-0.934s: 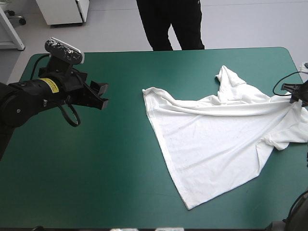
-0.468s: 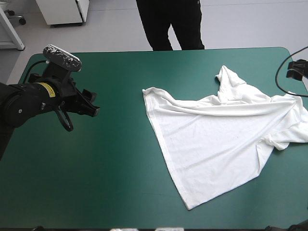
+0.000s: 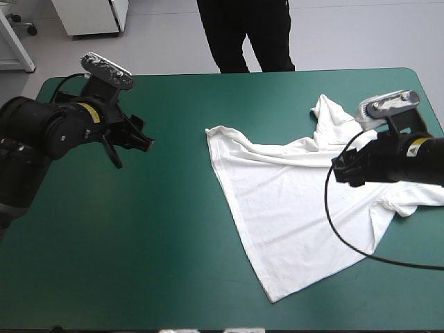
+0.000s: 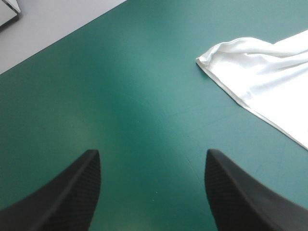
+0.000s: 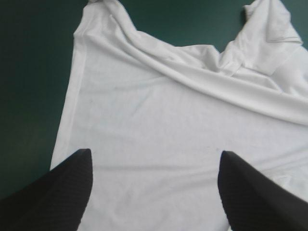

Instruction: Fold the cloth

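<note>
With your left claw [image 4: 151, 155] and right claw [image 5: 154, 154] both spread wide and empty, pinch the limp, light T-shirt [image 3: 291, 208] by its corners, since it will sag.

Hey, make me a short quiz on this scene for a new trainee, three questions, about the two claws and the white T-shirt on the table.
1. True or false: the left claw is shut on the T-shirt.
2. What lies under the right claw? A) a brown box B) the T-shirt C) a person's hand
3. Fill in: the T-shirt lies mostly toward the ___ edge of the table, by the robot's own sides.
Key: 1 false, it stands open, away from the T-shirt; 2 B; 3 right.
</note>
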{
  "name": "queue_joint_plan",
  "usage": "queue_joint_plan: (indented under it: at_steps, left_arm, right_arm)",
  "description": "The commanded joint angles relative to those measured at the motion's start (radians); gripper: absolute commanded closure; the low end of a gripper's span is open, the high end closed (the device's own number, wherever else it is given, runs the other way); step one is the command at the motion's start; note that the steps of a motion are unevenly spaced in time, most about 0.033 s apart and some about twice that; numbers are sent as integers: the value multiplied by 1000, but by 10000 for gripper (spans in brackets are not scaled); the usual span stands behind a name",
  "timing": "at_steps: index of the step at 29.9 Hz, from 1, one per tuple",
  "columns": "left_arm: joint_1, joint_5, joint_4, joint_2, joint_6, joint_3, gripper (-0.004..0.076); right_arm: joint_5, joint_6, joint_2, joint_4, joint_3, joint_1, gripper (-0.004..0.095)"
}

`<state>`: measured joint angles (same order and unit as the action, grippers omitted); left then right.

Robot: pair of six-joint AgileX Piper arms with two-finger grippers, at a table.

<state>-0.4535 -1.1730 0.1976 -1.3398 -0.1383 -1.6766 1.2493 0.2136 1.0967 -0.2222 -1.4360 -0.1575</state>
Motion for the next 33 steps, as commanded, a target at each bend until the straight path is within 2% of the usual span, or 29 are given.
queue_joint_plan:
  at_steps: [1,11,15,17,20,26,33]
  left_arm:
    - [-5,51,-6,-41,-29,-66,266]
    - [-5,58,-86,-330,-121,-287,266]
    - [-3,78,-115,-448,-136,-360,266]
    - [-3,92,-121,-509,-159,-382,266]
    - [8,123,-124,-597,-176,-388,266]
    - [38,181,-135,-742,-232,-399,266]
    - [56,189,-242,-870,-301,-503,266]
  right_arm:
    - [-2,20,-62,-4,34,-53,233]
    - [-2,53,-92,-70,86,-179,233]
    - [-2,57,-92,8,86,-259,233]
    - [-2,104,-90,60,96,-293,233]
    - [-2,159,-90,72,143,-307,233]
    - [-2,226,-90,10,309,-340,234]
    - [-2,224,-90,8,421,-364,249]
